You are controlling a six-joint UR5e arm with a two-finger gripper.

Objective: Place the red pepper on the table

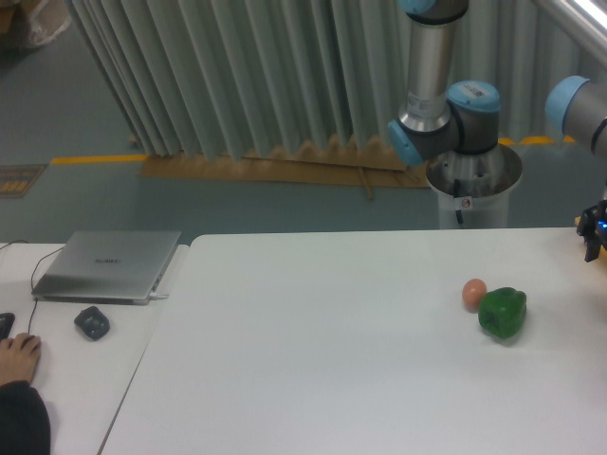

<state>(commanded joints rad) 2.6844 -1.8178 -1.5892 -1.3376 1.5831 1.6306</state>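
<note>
A wide white tabletop (332, 360) fills the lower part of the room. Toward its right side sits a green bell pepper (503, 314), with a small orange-pink ball (474, 293) just beside it on the upper left, the two about touching. The robot arm (444, 104) rises behind the far edge, grey with blue joint caps. At the extreme right edge a dark bit of the claw (595, 232) peeks in, too cut off to read its jaws. On a smaller desk (57, 379) to the left lie a closed laptop (106, 266), a dark mouse (92, 323) and someone's hand (17, 357).
</note>
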